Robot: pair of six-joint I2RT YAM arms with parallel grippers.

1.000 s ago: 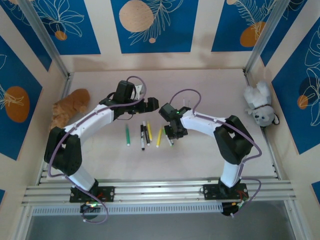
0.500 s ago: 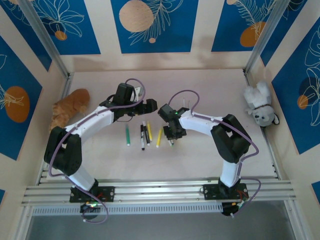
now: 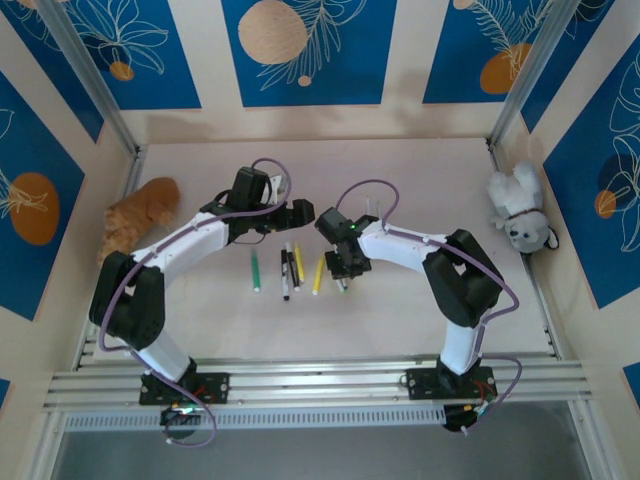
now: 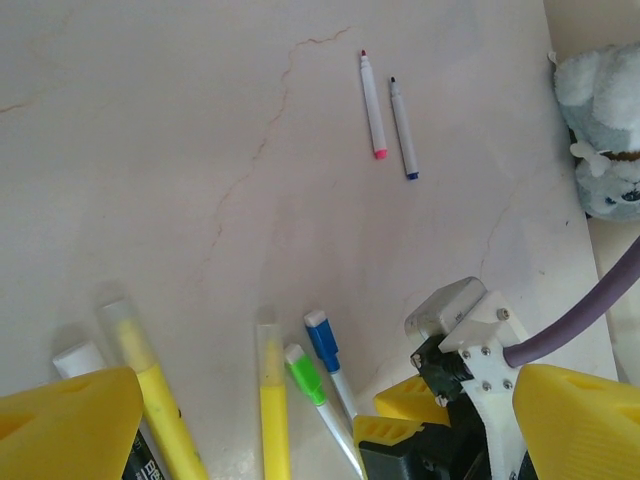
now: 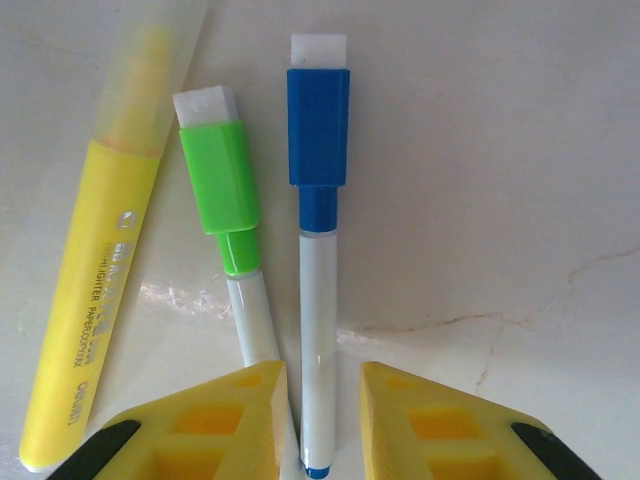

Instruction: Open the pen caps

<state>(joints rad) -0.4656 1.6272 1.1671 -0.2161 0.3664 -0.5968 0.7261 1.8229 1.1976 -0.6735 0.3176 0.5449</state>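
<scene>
Pale veined table [image 3: 420, 160], blue floral walls [image 3: 300, 50]: a row of pens [image 3: 288, 270] lies mid-table.

The blue cap [image 5: 318, 125] and green cap [image 5: 220, 180] sit side by side, each still on a thin white pen, beside a yellow highlighter [image 5: 95, 300] with its clear cap on. The right gripper [image 5: 323, 420] hangs over them, fingers narrowly parted astride the blue-capped pen's barrel; whether they actually press it I cannot tell. The left gripper [image 4: 325, 385] is spread wide above the row's far end, holding nothing. Well apart lie two thin uncapped pens [image 4: 372, 105]. An orange plush toy [image 3: 140, 215] and a white plush toy [image 3: 520, 210] sit at opposite table edges.
</scene>
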